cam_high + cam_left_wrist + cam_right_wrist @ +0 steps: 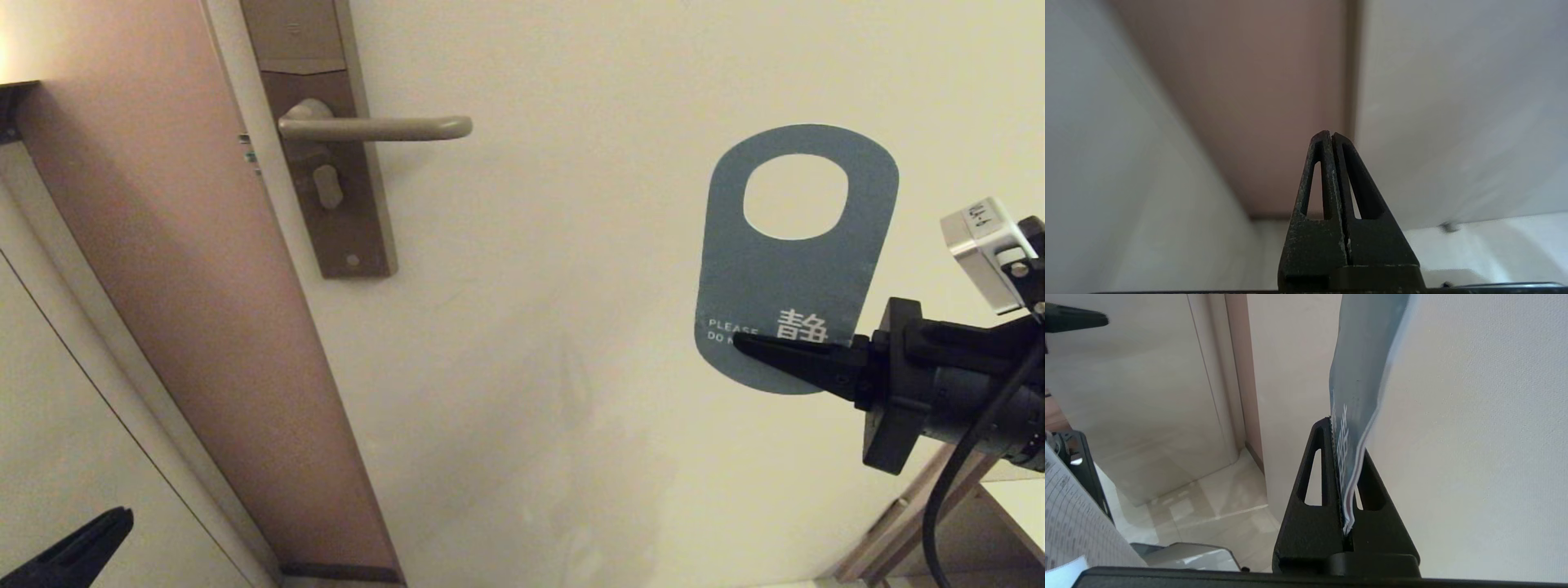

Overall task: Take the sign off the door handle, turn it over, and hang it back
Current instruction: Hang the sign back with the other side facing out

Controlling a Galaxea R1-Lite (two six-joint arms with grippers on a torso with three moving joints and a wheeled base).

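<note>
Teal sign [784,278] clamped in the right pincer [747,343], apart from the door handle [384,128]; left pincer [1331,136] clenched empty.

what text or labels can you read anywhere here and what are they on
"PLEASE" on the teal face of the sign, near its lower end.
"DO N", cut off behind the right end effector, on the line below it.
"靜", a large white character, beside those words on the sign.
Label on the white box above the right arm: print too small to read.
Printed sheet in the right wrist view: too blurred to read.
</note>
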